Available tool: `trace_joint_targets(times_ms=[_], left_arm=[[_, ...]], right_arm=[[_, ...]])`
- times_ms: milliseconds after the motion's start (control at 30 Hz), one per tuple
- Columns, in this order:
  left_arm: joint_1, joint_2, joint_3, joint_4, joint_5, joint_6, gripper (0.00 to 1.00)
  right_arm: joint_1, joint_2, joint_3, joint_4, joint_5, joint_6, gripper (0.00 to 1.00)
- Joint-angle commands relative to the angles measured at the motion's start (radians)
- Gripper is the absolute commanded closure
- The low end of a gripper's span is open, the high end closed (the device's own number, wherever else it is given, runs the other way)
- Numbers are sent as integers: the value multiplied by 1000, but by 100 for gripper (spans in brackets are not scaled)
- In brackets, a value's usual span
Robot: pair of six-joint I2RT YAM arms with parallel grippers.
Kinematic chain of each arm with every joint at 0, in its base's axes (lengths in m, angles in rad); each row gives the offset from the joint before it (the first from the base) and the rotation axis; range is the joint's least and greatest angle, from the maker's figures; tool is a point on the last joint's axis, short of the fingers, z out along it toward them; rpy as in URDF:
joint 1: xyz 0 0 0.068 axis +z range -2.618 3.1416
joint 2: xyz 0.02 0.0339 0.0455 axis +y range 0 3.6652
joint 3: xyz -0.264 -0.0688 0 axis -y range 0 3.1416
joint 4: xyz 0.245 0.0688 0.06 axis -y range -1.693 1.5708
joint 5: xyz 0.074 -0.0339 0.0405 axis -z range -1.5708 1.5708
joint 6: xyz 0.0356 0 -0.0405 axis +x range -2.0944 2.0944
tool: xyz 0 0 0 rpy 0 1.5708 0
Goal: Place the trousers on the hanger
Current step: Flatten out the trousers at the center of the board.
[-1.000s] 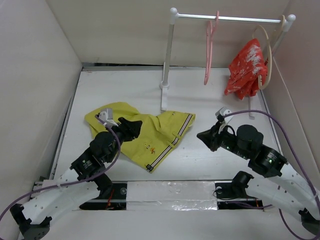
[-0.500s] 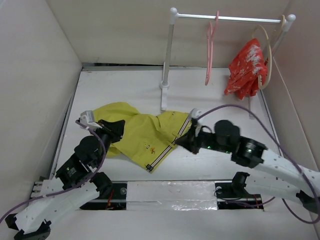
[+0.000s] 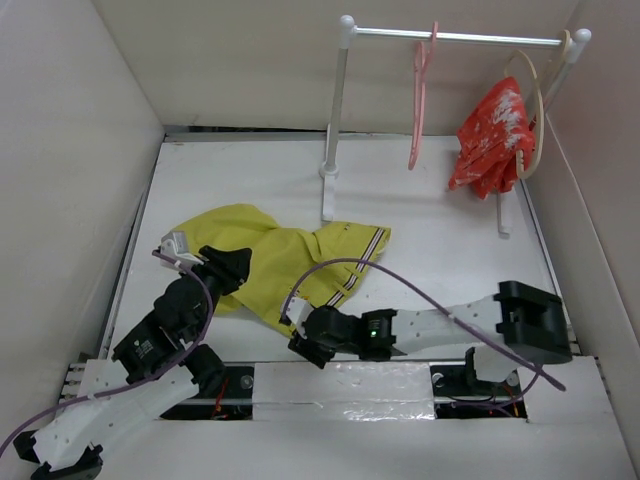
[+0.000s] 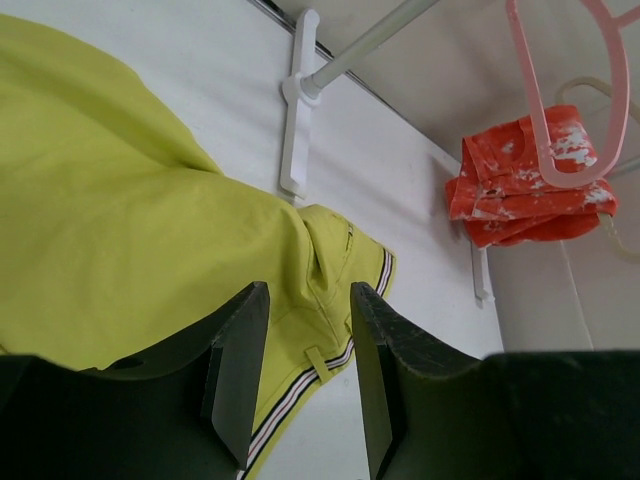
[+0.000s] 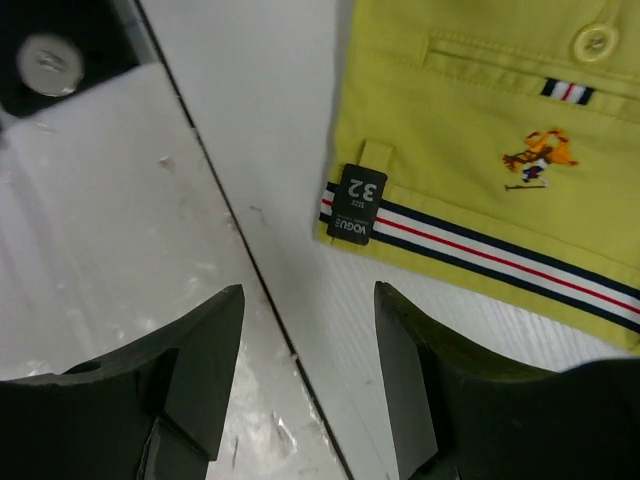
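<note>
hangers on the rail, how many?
2. A pink hanger hangs bare near the middle of the rail. A beige hanger at the rail's right end carries the red garment. None seems hidden.

Place: a robot test cell in a lab, not a home.
Enclosure: plain pale panels (image 3: pixel 70 150) wall in the white table (image 3: pixel 240 175), left of the left gripper (image 3: pixel 230 264) and far beyond both grippers.
Props: a small white rail (image 3: pixel 470 39), well beyond the right gripper (image 3: pixel 303 338), carries the pink hanger (image 3: pixel 418 100) and a red garment (image 3: pixel 492 135).
Rigging: a taped strip (image 3: pixel 340 380) lies just in front of the right gripper; a purple cable (image 3: pixel 420 290) loops off its arm.
</note>
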Motion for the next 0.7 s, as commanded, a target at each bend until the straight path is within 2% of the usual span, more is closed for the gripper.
trace_joint_targets(times_ms=[0,233,300,467,567,600,667], left_arm=[[4,-27,-11,-12,-22,-27,64],[4,-43,-42,-9,4,-26,64],[4,-34,-48,-3,9,-26,64],[4,-41,-79,14,27,-29,64],[4,-44,-83,31,35,-24,63],[4,-41,-80,26,38,-23,63],[4,-49,-89,26,38,-24,63]], right_arm=[[61,138,97,39,205,16,39],[104,328,199,52,361,58,38],[104,365,220,46,419,85,42],[104,411,269,-1,567,113,45],[104,425,274,-12,575,121,45],[104,428,271,4,564,121,46],[86,434,257,18,541,128,57]])
